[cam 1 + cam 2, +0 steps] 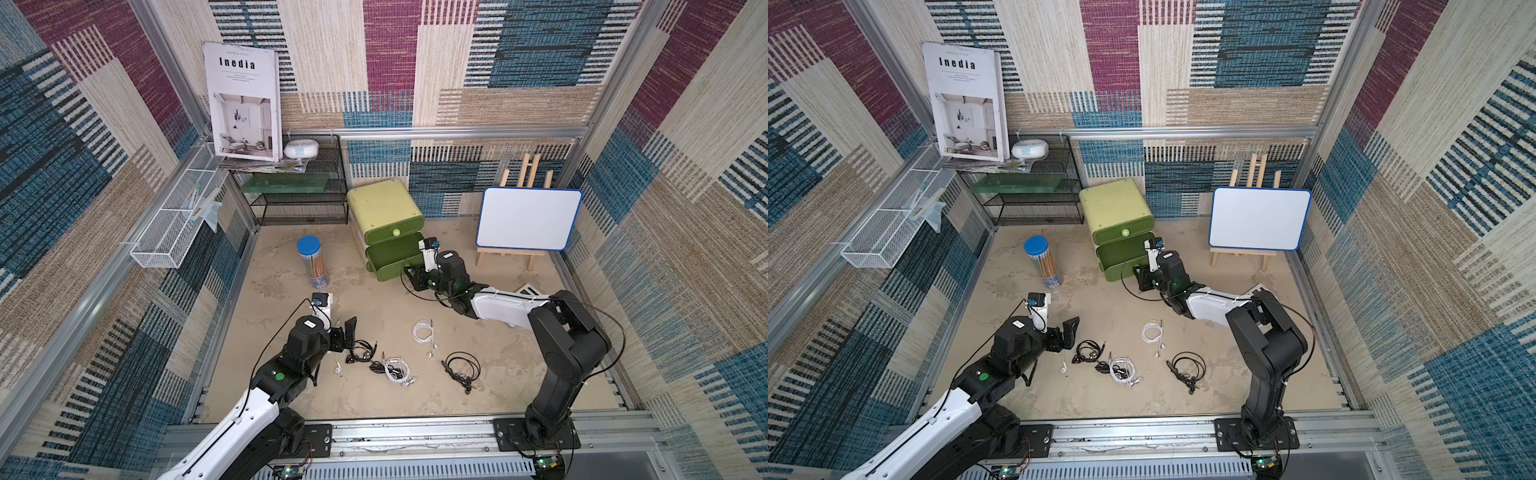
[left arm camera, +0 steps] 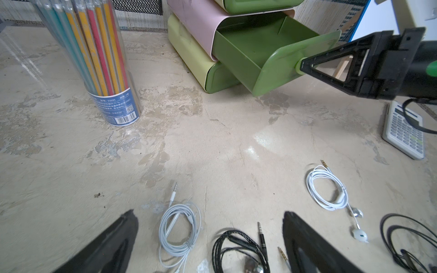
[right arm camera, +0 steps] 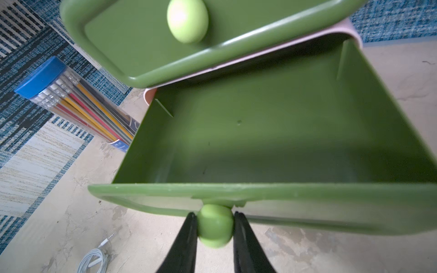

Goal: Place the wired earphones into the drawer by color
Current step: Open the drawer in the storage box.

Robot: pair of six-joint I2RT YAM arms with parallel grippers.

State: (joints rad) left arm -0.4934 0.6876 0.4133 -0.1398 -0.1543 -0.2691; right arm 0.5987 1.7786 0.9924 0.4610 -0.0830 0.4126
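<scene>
While the right end effector (image 3: 215, 214) is clamped on the ball-shaped knob (image 3: 214, 228) of the middle drawer (image 3: 307, 192), that drawer stands pulled out and empty. Step in hand: opening, judged nearly done. The top drawer (image 3: 132, 47) is closed.

Materials: the drawers are glossy green moulded plastic with a smooth floor and thin slots in the side walls. The knob is a paler green. The tabletop (image 2: 212, 141) is mottled beige with a slight sheen.

The left end effector (image 2: 210, 214) hovers with jaws spread wide, holding nothing. All wired earphones lie on the tabletop, none in a drawer.
- Beneath it: white bundle (image 2: 179, 227), smooth cable in loose loops.
- Just beside: black bundle (image 2: 238, 250), braided sheath, metal jack.
- Toward the right arm: second white bundle (image 2: 327, 189) and second black bundle (image 2: 406, 238).

Next move, as judged: the right lets go of the knob and clears the drawer mouth. The left descends and pinches several loops at once, since limp cable may trail.
</scene>
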